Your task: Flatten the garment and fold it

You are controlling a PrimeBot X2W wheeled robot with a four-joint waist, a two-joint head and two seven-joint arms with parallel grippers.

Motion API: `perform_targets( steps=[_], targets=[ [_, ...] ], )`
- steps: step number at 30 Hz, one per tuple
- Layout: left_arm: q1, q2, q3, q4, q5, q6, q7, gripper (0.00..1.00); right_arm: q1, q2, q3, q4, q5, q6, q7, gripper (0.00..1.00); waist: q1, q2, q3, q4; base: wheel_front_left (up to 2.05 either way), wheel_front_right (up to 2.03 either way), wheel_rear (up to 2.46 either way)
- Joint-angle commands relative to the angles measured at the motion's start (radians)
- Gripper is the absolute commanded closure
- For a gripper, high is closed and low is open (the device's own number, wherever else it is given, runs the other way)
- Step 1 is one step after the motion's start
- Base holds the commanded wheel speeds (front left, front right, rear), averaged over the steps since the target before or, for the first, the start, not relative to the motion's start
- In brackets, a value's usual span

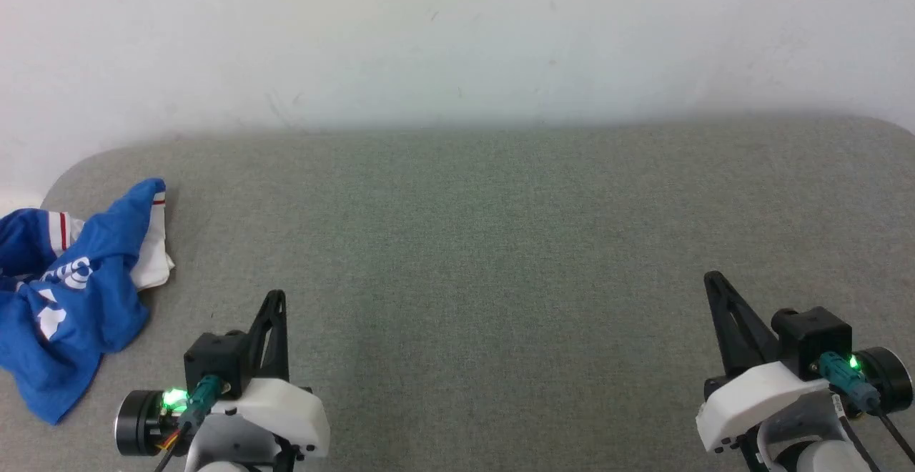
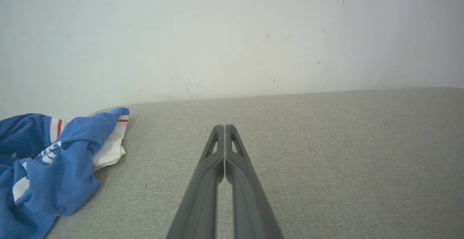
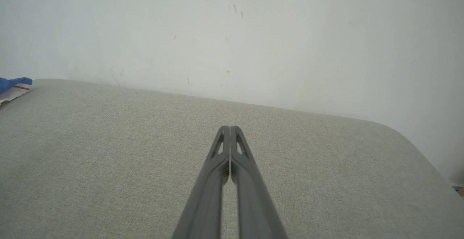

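The garment [image 1: 75, 293] lies crumpled at the far left of the grey table [image 1: 500, 243]: bright blue cloth with a white sleeve, thin red stripes and white lettering. Part of it runs off the head view's left edge. My left gripper [image 1: 277, 295] is shut and empty at the lower left, a short way right of the garment and not touching it. In the left wrist view the garment [image 2: 54, 170] is bunched to the left of the closed left gripper [image 2: 224, 126]. My right gripper [image 1: 710, 276] is shut and empty at the lower right, far from the cloth. The right wrist view catches a garment corner [image 3: 12, 86] and the right gripper [image 3: 229, 127].
A pale wall [image 1: 457, 36] rises right behind the table's far edge. The table has rounded corners at the far left and far right [image 3: 406, 137]. Bare grey cloth surface spreads between and beyond my two grippers.
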Motion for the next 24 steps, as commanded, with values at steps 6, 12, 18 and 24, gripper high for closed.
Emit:
perform_targets(
  steps=[6, 12, 18, 24],
  targets=[
    [-0.013, -0.002, 0.004, -0.006, 0.007, 0.0, 0.0, 1.0, -0.015, 0.004, 0.0, -0.007, -0.008, -0.001, 0.0, 1.0, 0.0, 0.0, 0.0, 0.0, 0.0, 0.0, 0.0],
    [-0.013, -0.002, 0.004, -0.006, 0.007, 0.0, 0.0, 1.0, -0.015, 0.004, 0.0, -0.007, -0.008, -0.001, 0.0, 1.0, 0.0, 0.0, 0.0, 0.0, 0.0, 0.0, 0.0],
    [-0.013, -0.002, 0.004, -0.006, 0.007, 0.0, 0.0, 1.0, -0.015, 0.004, 0.0, -0.007, -0.008, -0.001, 0.0, 1.0, 0.0, 0.0, 0.0, 0.0, 0.0, 0.0, 0.0],
    [-0.013, -0.002, 0.004, -0.006, 0.007, 0.0, 0.0, 1.0, -0.015, 0.004, 0.0, -0.007, -0.008, -0.001, 0.0, 1.0, 0.0, 0.0, 0.0, 0.0, 0.0, 0.0, 0.0]
  ],
)
